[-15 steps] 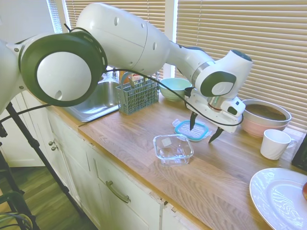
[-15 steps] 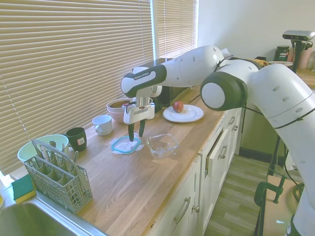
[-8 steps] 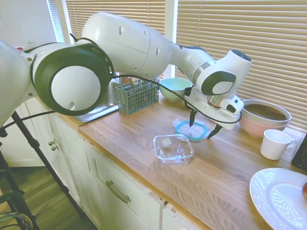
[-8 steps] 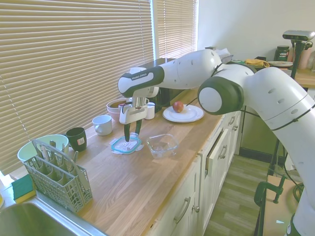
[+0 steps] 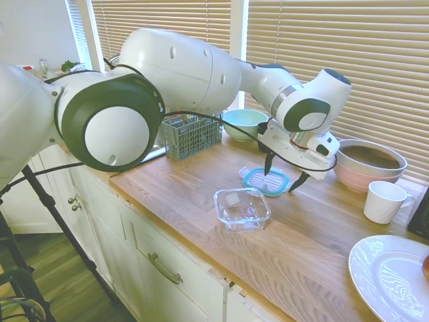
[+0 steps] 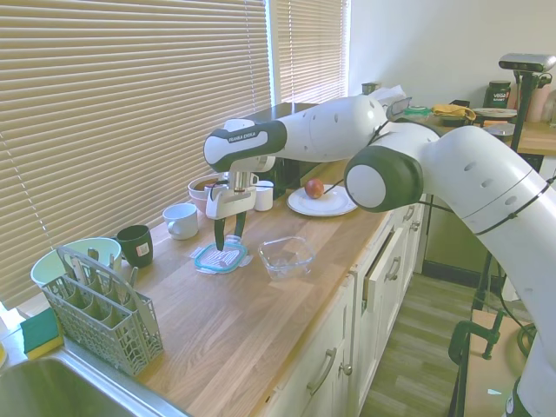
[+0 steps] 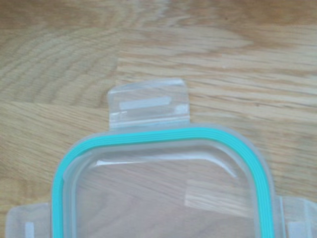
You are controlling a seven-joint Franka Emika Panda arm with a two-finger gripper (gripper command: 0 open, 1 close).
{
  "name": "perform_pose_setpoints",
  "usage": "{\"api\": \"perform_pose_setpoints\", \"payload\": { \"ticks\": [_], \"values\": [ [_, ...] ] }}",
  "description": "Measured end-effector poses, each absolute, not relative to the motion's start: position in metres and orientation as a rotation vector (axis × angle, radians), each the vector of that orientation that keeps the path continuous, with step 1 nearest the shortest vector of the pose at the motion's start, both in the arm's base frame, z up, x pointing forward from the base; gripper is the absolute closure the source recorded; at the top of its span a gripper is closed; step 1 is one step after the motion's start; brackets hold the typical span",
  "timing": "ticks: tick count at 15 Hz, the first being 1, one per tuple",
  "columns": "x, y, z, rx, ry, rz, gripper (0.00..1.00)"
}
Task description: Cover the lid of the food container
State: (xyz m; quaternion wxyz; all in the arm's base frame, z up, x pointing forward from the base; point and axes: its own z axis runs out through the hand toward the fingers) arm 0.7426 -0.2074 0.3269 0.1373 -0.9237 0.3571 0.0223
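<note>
Your first exterior view stands off the counter's (image 5: 201, 201) front edge, near the plate end, looking down and across toward the blinds (image 5: 348, 60); the arm enters from the picture's left. Your second exterior view sits above the sink end and looks along the counter (image 6: 243, 321) toward the far wall, blinds (image 6: 113, 113) on its left, with the arm entering from the right. Both share the lid (image 5: 267, 180) (image 6: 221, 257), the container (image 5: 241, 207) (image 6: 287, 255) and the gripper (image 5: 282, 177) (image 6: 228, 239). Your wrist view looks straight down from close by, filled with one end of the lid (image 7: 163, 183) on wood grain.
</note>
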Motion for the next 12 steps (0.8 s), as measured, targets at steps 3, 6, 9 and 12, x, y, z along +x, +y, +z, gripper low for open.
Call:
{"api": "perform_pose_setpoints", "payload": {
  "ticks": [3, 6, 9, 12],
  "values": [
    [0.747, -0.203, 0.326, -2.668, 1.027, 0.071, 1.00],
    [0.749, -0.200, 0.323, -2.664, 1.025, 0.075, 1.00],
    [0.750, -0.195, 0.321, -2.662, 1.015, 0.081, 1.00],
    [0.751, -0.192, 0.319, -2.664, 1.010, 0.085, 1.00]
  ]
}}
